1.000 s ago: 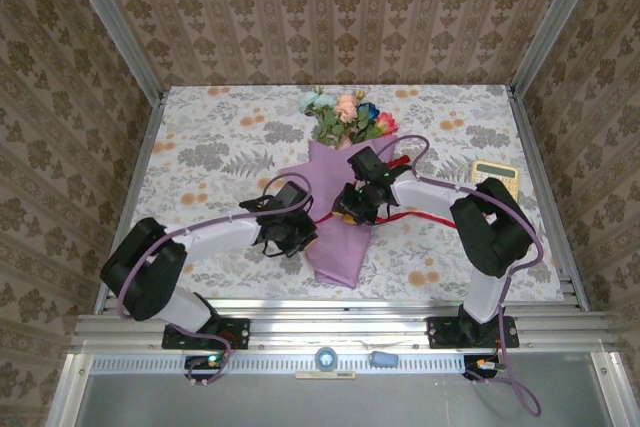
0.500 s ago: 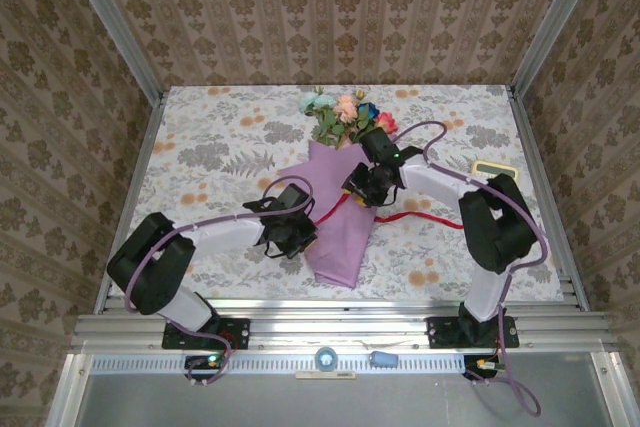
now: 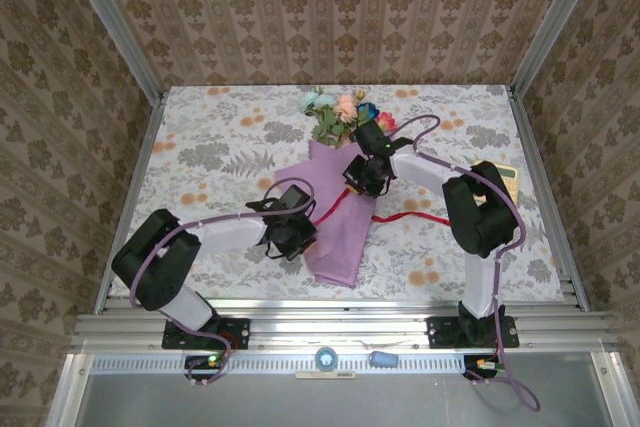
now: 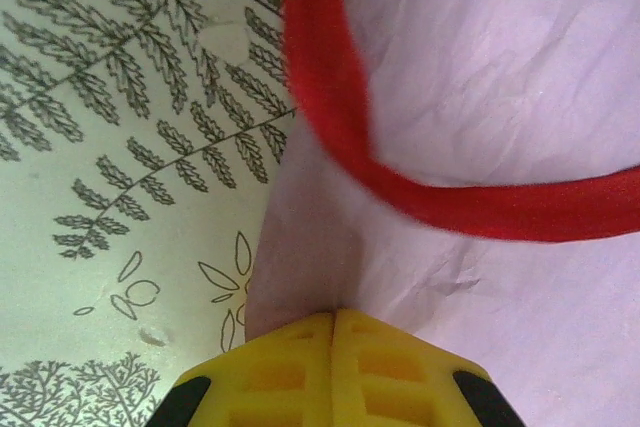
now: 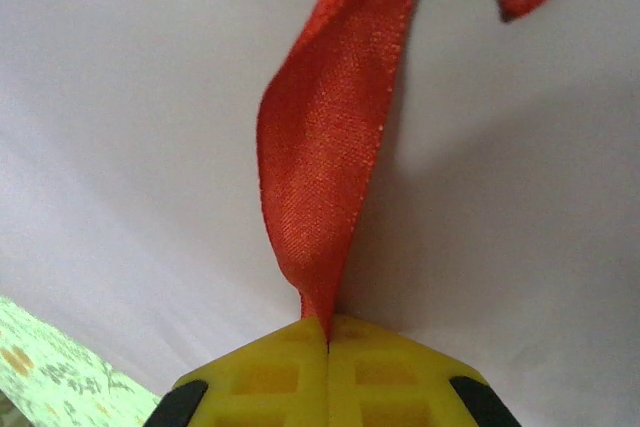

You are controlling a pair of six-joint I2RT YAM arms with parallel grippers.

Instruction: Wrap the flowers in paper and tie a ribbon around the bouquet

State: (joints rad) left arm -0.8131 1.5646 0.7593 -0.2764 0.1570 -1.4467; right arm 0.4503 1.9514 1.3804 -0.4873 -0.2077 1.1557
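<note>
Currently your right gripper (image 5: pixel 328 325) clamps the narrow bright red ribbon (image 5: pixel 325 157); your left gripper (image 4: pixel 332 317), jaws together, sits at the edge of the lilac-purple paper cone (image 4: pixel 500 67). Pull taut slowly, steadying the cone.

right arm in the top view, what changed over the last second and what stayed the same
The right pincer moved away from the bases, up the bouquet toward the flowers, and now pinches the red ribbon. The left pincer stayed shut on the edge of the paper; the bouquet did not shift.
</note>
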